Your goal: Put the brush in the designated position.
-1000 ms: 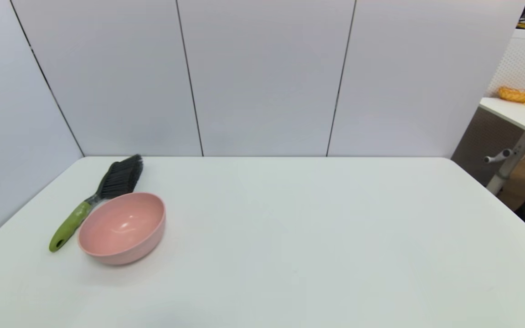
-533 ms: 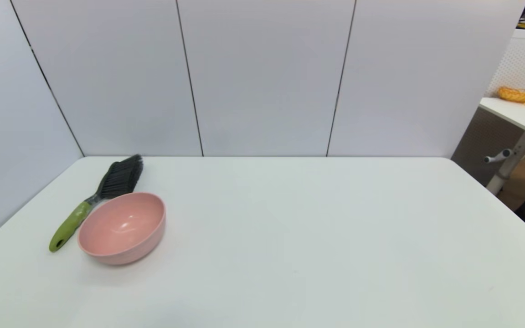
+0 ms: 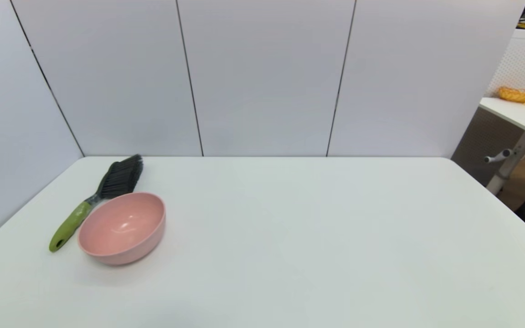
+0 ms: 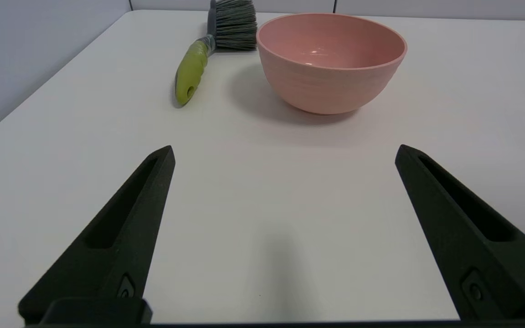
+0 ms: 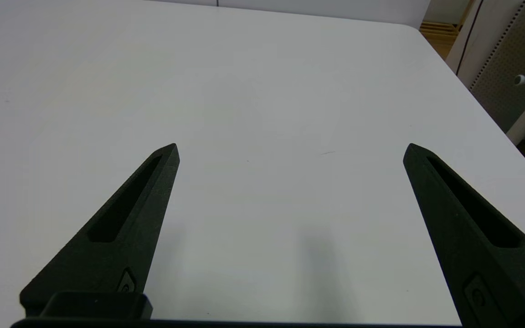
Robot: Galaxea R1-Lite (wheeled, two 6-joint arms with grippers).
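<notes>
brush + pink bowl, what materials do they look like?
Brush: handle looks like moulded lime-green plastic, slightly glossy, with a hanging hole near its end; neck greyish, probably plastic; bristles are dense dark fibres, likely synthetic. Pink bowl: probably matte plastic or a fibre composite; faint horizontal ridges outside, soft highlights inside; ceramic can't be ruled out. Both rest on the white table, ahead of the open left gripper.

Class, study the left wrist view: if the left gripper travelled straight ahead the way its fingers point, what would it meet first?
Probably the pink bowl, ahead of the open left gripper. The brush lies off to one side; depth is uncertain.
</notes>
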